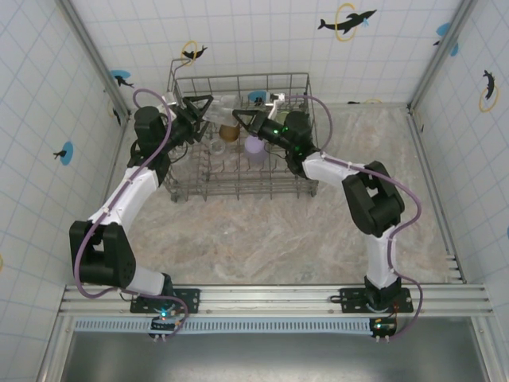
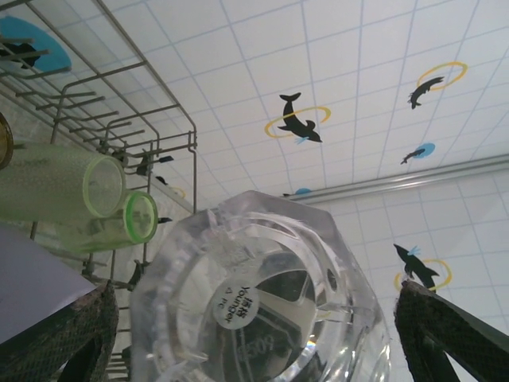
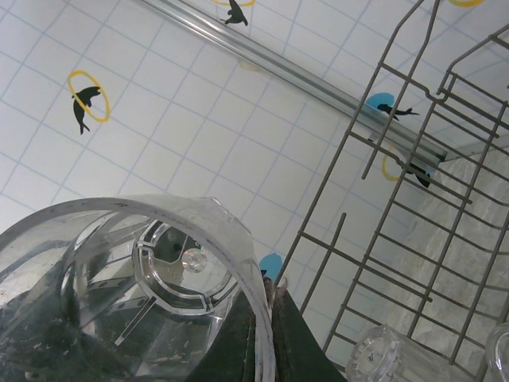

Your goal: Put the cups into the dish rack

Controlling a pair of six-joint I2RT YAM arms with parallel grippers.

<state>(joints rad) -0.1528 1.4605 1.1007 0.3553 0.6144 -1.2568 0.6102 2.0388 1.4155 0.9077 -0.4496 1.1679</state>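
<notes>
The grey wire dish rack [image 1: 238, 78] stands at the back of the table. Both grippers are over it. My left gripper [image 1: 205, 110] is wide open around the base end of a clear cup [image 2: 262, 302], not yet holding it, the stickered base facing the camera. My right gripper [image 3: 266, 318] pinches the rim of the same clear cup [image 3: 119, 294], with one finger inside and one outside. In the rack stand a lilac cup [image 1: 256, 146] and an amber cup [image 1: 229, 133]. Two pale green cups [image 2: 56, 183] lie on their sides there.
Rack wires and tines [image 3: 413, 199] stand close to the right gripper, with two more clear cups [image 3: 382, 354] below them. Tiled walls with dolphin stickers enclose the table. The marbled tabletop [image 1: 262, 239] lies in front of the rack.
</notes>
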